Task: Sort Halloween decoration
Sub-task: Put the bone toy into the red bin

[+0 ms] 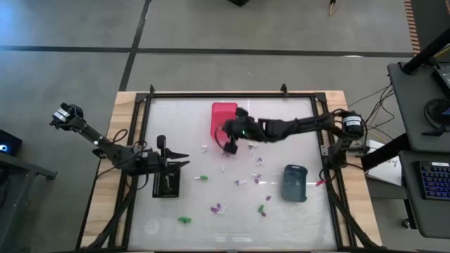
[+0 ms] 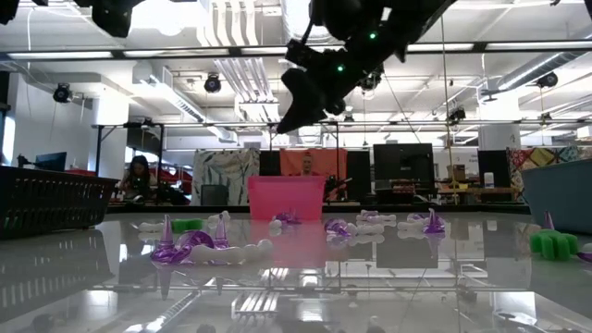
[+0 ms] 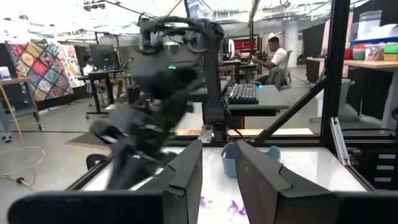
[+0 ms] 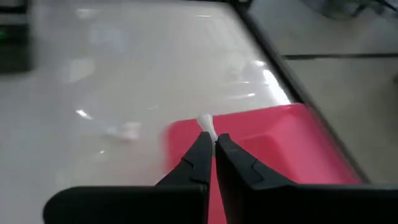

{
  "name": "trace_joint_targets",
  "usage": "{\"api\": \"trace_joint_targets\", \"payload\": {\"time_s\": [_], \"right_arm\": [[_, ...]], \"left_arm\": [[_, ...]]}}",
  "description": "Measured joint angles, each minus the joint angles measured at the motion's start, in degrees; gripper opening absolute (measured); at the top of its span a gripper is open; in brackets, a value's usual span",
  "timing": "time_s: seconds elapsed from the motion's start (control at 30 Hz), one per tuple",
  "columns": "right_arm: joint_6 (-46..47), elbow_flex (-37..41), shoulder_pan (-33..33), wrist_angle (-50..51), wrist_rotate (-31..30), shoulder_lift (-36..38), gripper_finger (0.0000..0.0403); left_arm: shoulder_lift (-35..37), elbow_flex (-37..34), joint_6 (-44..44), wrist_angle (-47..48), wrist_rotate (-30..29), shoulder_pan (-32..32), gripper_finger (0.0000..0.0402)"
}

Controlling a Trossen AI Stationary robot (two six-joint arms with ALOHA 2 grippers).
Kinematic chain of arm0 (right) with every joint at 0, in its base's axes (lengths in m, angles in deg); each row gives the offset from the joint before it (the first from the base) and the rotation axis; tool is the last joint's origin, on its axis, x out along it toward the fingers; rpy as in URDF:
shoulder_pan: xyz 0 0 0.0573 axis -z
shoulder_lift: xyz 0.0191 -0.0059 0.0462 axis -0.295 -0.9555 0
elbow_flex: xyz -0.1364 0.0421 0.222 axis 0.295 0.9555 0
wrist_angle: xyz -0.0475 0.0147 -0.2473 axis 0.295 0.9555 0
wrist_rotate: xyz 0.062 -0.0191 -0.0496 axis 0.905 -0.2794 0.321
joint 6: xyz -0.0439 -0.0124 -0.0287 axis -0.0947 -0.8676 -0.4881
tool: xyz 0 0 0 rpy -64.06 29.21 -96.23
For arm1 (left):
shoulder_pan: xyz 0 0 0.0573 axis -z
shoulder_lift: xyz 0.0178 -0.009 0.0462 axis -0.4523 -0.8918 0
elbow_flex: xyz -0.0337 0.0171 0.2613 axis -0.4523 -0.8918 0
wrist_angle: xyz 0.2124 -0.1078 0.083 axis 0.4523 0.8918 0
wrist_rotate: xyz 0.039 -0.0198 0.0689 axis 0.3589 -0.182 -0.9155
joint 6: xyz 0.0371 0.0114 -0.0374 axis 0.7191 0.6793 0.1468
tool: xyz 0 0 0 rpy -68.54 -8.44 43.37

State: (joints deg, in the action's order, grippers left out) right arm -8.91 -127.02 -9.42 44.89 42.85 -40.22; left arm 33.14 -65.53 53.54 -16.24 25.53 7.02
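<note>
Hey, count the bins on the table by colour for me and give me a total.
Pink bin: 1
Black bin: 1
Grey-blue bin: 1
Total: 3

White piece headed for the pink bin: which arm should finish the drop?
Right. Its end effector is shut on the white piece just beside the pink bin; the left end effector waits far off, open.

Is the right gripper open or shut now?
Shut: in the right wrist view the right gripper pinches a small white piece at its fingertips, near the pink bin.
</note>
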Motion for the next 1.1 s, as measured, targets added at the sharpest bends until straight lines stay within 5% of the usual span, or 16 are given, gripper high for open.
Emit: {"api": "trace_joint_targets", "payload": {"time_s": [0.37,0.83,1.1], "right_arm": [[2.4,-0.9,9.1,0.5,5.6,-1.0,0.0009],[5.3,-0.8,9.1,0.0,7.2,-1.0,0.0105],[7.6,-0.8,5.6,2.4,8.6,1.8,0.0127]], "left_arm": [[0.0,0.0,2.7,0.0,0.0,0.0,0.0077],[0.0,0.0,3.2,0.3,0.0,0.0,0.0077],[-0.4,0.0,2.6,0.4,0.0,0.0,0.0077]]}}
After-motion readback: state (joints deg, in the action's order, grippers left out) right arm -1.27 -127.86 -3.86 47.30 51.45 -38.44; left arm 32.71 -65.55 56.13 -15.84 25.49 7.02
